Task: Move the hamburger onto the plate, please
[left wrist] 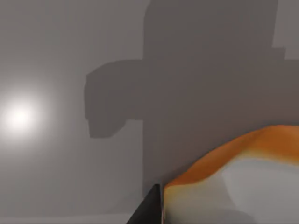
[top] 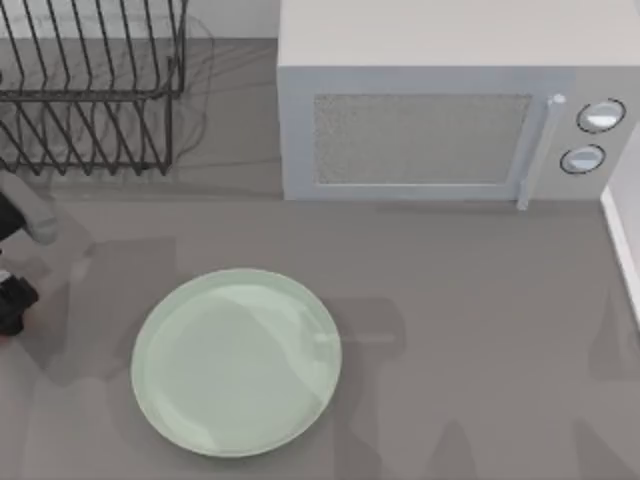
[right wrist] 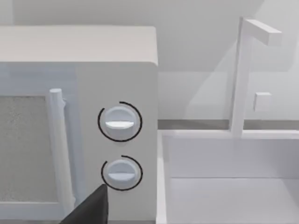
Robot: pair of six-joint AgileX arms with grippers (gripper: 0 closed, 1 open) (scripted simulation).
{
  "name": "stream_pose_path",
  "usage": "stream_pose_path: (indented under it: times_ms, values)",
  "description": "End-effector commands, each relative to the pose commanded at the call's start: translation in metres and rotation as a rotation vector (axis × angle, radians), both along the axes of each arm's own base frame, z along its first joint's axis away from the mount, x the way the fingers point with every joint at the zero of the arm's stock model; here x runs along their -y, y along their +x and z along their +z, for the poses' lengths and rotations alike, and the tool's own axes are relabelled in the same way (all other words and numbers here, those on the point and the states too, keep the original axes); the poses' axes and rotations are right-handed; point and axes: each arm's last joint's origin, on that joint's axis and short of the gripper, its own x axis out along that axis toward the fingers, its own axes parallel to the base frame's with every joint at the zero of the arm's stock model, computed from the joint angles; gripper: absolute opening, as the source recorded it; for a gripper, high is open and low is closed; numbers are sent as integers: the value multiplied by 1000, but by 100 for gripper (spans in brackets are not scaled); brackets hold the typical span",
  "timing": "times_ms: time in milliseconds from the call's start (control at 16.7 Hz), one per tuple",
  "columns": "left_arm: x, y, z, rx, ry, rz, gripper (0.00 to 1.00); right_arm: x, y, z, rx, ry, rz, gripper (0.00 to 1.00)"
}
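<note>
Carry step: your left hand point(top: 12, 300), grip state unreadable, has the hamburger point(left wrist: 243, 182) close beside it; next, cross to the plate point(top: 236, 362).

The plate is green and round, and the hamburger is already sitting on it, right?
Not quite. The plate is green and round, but the top view shows nothing on it. The hamburger is close up in the left wrist view, beside a dark fingertip.

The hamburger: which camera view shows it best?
The left wrist view shows it best: the hamburger sits close to the camera, orange-brown over pale white, partly cut off. The top view offers the plate, the right wrist view the microwave.
</note>
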Motion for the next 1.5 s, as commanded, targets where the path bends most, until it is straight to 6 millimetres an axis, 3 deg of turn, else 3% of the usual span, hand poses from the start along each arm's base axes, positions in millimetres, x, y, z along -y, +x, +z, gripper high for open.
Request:
stream_pose_path:
  times_ms: [240, 720, 780, 960, 1380, 1500]
  values:
    - [0, 0, 0, 0, 0, 0, 2, 0, 0, 0, 0, 0, 0, 100]
    - [0, 0, 0, 0, 0, 0, 0, 0, 0, 0, 0, 0, 0, 100]
    - [2, -2, 22, 15, -25, 10, 0, 0, 0, 0, 0, 0, 0, 100]
    - [0, 1, 35, 25, -24, 13, 0, 0, 0, 0, 0, 0, 0, 100]
    - [1, -1, 113, 5, -26, 8, 0, 0, 0, 0, 0, 0, 0, 100]
    - [2, -2, 122, 15, -25, 10, 0, 0, 0, 0, 0, 0, 0, 100]
